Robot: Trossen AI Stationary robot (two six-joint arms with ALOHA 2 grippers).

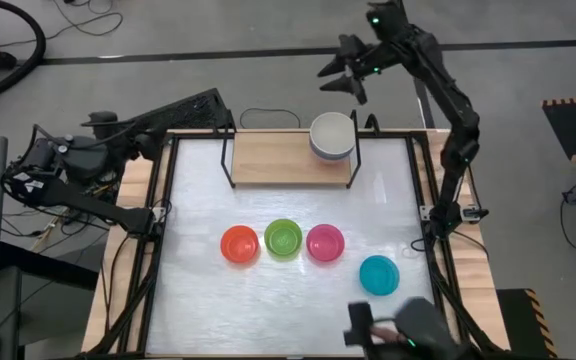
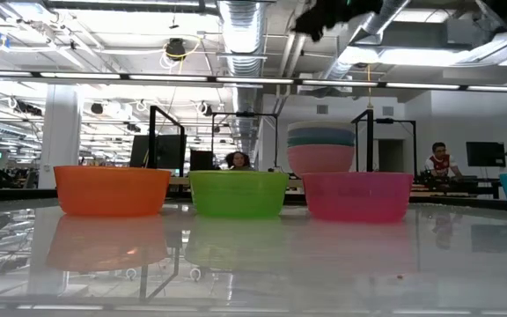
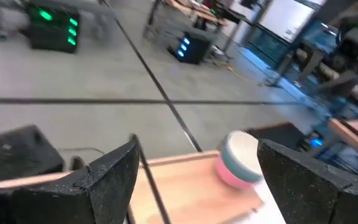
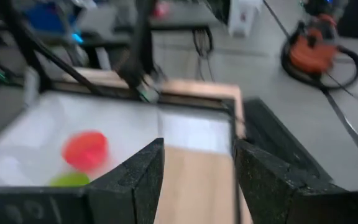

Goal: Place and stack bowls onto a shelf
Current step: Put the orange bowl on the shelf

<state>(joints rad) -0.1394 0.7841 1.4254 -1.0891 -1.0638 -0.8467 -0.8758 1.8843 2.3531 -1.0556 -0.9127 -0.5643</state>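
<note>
dark right gripper [image 1: 340,76], upper centre of the high view, jaws half open, empty, beside the stacked bowls [image 1: 332,136] on the shelf [image 1: 278,160]. left gripper [image 1: 152,128], upper left, open, empty.

White tabletop [image 1: 198,300] with black frame, filling centre of high view. Directly on it: light-wood shelf [image 1: 268,158] at upper centre, on black wire frame; row of three smaller bowls at mid-frame, namely red-orange bowl [image 1: 239,244], lime green bowl [image 1: 283,238] and magenta bowl [image 1: 325,243], just beside one another; teal bowl [image 1: 379,274] apart at lower right. On shelf, right end: stack of larger bowls [image 1: 332,136], cream-white uppermost, pink lowest in low view.
</note>
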